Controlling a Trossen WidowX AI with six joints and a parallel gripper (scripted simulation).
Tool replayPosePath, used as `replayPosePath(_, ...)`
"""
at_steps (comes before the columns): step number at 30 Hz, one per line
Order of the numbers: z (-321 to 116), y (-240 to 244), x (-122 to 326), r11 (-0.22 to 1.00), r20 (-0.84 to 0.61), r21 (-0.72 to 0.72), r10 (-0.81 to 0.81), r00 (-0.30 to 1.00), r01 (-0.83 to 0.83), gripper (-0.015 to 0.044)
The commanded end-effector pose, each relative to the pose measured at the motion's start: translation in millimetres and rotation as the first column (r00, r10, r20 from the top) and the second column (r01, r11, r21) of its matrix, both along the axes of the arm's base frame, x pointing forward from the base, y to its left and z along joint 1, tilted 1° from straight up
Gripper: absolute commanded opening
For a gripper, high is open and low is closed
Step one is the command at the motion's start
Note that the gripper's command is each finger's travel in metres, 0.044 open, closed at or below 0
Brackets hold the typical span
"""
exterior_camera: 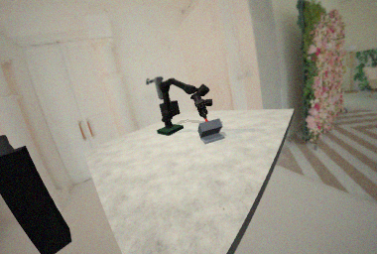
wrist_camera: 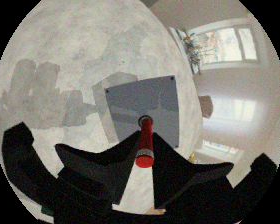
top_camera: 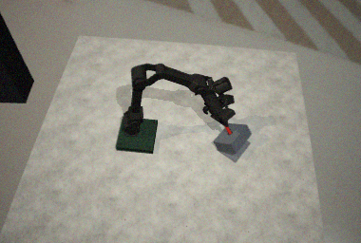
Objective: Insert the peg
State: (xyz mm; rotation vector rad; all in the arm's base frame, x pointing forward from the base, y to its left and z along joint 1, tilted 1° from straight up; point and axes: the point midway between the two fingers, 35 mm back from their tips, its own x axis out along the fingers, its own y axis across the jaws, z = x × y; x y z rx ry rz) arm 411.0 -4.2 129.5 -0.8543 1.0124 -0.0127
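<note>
The red round peg [top_camera: 229,130] [exterior_camera: 206,120] [wrist_camera: 146,139] has a grey band near its top end. My gripper [top_camera: 226,125] [exterior_camera: 205,118] [wrist_camera: 146,134] is shut on it, with a finger on each side. The grey-blue sloped panel [top_camera: 241,131] [exterior_camera: 210,128] [wrist_camera: 141,97] lies just below the fingers. In the wrist view the peg's far end is at the dark-rimmed hole [wrist_camera: 145,120] in the panel's face and covers much of it. How deep the end sits in the hole is hidden.
The arm's green base plate [top_camera: 145,142] [exterior_camera: 171,129] stands on the pale table [top_camera: 166,199] [exterior_camera: 179,184], to the left of the panel in the top and exterior views. Small dark screws mark the panel's corners in the wrist view. A black block [top_camera: 14,66] [exterior_camera: 32,198] is off the table at the left.
</note>
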Motion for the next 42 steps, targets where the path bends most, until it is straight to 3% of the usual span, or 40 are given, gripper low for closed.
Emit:
replayPosePath(1,-3.0,0.3,1.0,1.000,-0.007,-0.001,0.006,1.000,-0.006,0.0000)
replayPosePath(42,-10.9,-6.0,10.1,1.000,-0.006,-0.001,0.006,1.000,-0.006,0.0000)
